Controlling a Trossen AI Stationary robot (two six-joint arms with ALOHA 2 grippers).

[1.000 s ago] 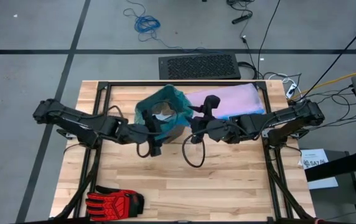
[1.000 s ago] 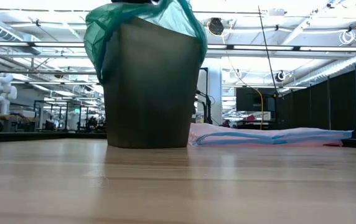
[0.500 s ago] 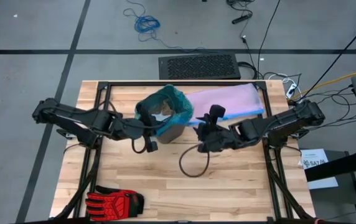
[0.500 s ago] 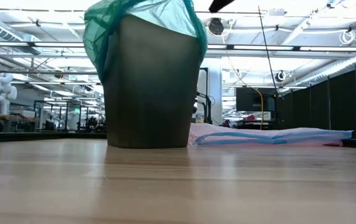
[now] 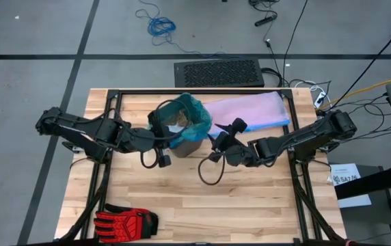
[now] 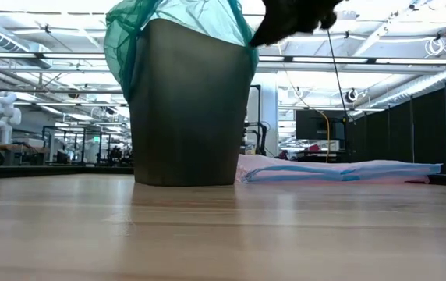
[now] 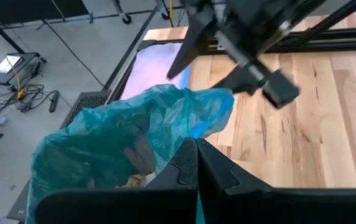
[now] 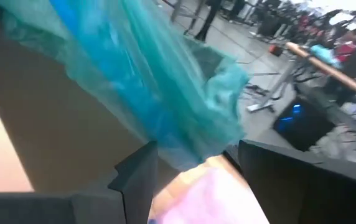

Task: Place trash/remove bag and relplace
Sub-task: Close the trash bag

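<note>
- Wooden table (image 5: 182,198), pale planks, with a black frame along its edges.
- Bin (image 6: 188,109), dark, lined with a teal bag (image 5: 194,116), stands between the two grippers' fingers.
- Lilac bag (image 5: 250,109) lies flat beyond the right fingers.
- Glove (image 5: 124,221), red-and-black, lies well away from the left fingers, at the table's near edge.

Arms flank bin (image 5: 189,145); front table (image 5: 182,198) seemingly free.

This is a big robot lab or workshop. Behind the wooden table (image 6: 223,226) is a long open hall with bright ceiling lights (image 6: 270,33), dark partition walls (image 6: 410,133) and a white robot arm (image 6: 3,109). Loose cables (image 5: 156,24) lie on the grey floor (image 5: 31,68).
</note>
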